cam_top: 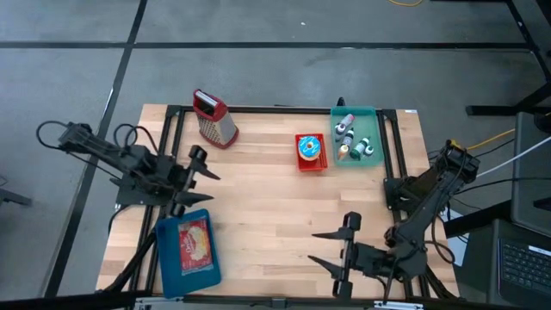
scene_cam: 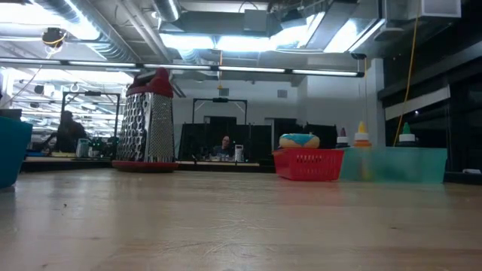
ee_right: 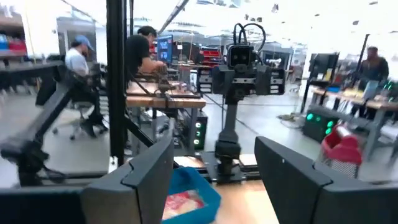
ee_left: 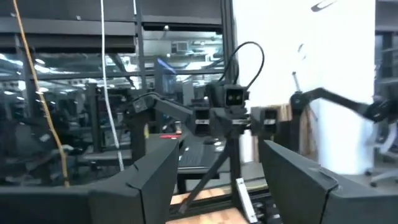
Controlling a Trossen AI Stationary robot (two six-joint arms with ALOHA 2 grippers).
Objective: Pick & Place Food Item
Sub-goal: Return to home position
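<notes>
Tabletop [cam_top: 275,207], pale wood, framed by black rails, grey floor around it; workshop benches and people beyond, seen from the wrist views.

Item 1. Light green bin [cam_top: 355,110], far right corner of the tabletop. It held the food colouring bottles [cam_top: 349,138], several together. How many stood upright was hard to tell from above, though a few caps showed over the wall in the low view.

Item 2. Red basket [cam_top: 298,155], touching or just beside the bin, with a round blue-and-orange item inside.

Item 3. Metal grater [cam_top: 214,119], red-topped, upright, far edge, well apart from the bin.

Item 4. Blue tray [cam_top: 162,254], near left corner, holding a red packet [cam_top: 195,244].

Item 5. Left claw [cam_top: 207,176], at the left edge just beyond the blue tray. Its fingers were spread wide, with nothing between them and nothing touched.

Item 6. Right claw [cam_top: 312,246], high above the table at the near right, pointing across the bare tabletop. Its fingers were likewise wide apart and empty.

Condition notes. Sorting appeared done, so the remaining hazard lay in parking the arms. The left claw sat near the tray, and a low swing could clip its rim and shove it. The right arm's folded elbow was near the side rail and trailing cables, and a careless retraction might snag them. The bin stood well apart from both claws and seemed safe.
</notes>
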